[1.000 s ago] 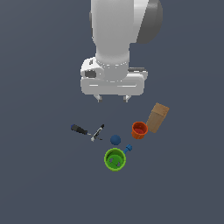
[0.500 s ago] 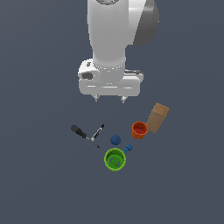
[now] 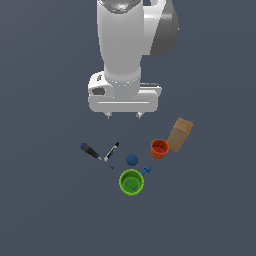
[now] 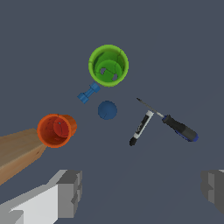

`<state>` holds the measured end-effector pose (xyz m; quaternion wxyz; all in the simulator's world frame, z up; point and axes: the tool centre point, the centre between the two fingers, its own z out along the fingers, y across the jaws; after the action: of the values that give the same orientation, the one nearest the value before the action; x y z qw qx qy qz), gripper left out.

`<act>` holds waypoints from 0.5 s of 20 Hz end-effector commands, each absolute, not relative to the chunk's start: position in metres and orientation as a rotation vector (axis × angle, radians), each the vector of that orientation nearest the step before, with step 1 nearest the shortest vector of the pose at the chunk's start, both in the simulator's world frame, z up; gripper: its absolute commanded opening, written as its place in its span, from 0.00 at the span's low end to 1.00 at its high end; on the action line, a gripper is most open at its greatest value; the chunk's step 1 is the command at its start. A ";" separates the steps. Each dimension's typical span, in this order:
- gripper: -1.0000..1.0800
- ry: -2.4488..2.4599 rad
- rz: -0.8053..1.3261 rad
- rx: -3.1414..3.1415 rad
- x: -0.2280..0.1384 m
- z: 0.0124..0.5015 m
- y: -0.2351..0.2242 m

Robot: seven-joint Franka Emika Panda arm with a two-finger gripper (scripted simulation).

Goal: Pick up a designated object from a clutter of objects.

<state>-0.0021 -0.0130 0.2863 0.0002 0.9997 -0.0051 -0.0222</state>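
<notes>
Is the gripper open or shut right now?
Open. In the wrist view the gripper shows its two fingers far apart with bare floor between them, holding nothing; the screwdriver lies untouched.

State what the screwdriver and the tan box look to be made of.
Screwdriver: thin dark shaft, probably metal; matte black-and-blue handle, likely plastic or rubber. Tan box: flat brown faces without gloss, suggesting cardboard or wood; the render leaves it open.

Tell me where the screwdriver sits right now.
The screwdriver lies at the clutter's far end on the exterior view's left, its shaft tip reaching past the marker.
</notes>
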 end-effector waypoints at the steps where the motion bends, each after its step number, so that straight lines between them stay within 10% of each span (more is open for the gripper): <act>1: 0.96 0.026 -0.069 3.141 -0.001 0.281 -0.016; 10: 0.96 0.269 -0.059 3.133 0.006 0.252 -0.035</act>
<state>0.0048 -0.0310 0.2577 -0.0017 0.9973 0.0703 -0.0193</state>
